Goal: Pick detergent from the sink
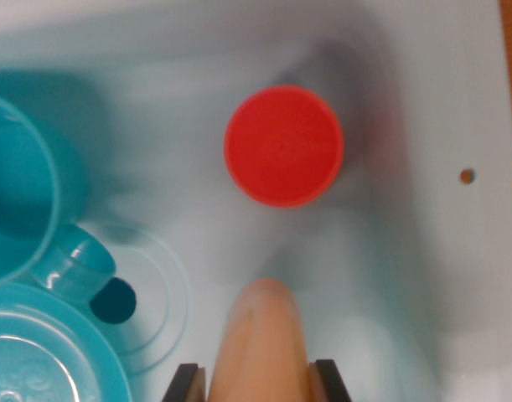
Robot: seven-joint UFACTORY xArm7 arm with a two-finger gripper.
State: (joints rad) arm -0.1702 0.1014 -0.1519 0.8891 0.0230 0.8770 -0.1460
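The wrist view looks straight down into a pale blue sink (197, 84). A peach-orange, rounded, elongated detergent bottle (264, 343) rises from the bottom edge of the picture. It sits between my gripper's (257, 381) two black fingers (185, 383), which press against both its sides. Beyond its tip, a red round top (283, 145) shows from above over the sink floor, apart from the bottle. I cannot tell whether that red thing is a cap or a cup. The picture is blurred.
A teal cup (17, 193) with a handle (71, 264) stands at the wrist view's left, and a teal plate (46, 352) lies at the bottom left. A dark drain hole (113, 301) is beside them. The sink's white rim (482, 251) with a small hole (466, 176) runs down the right.
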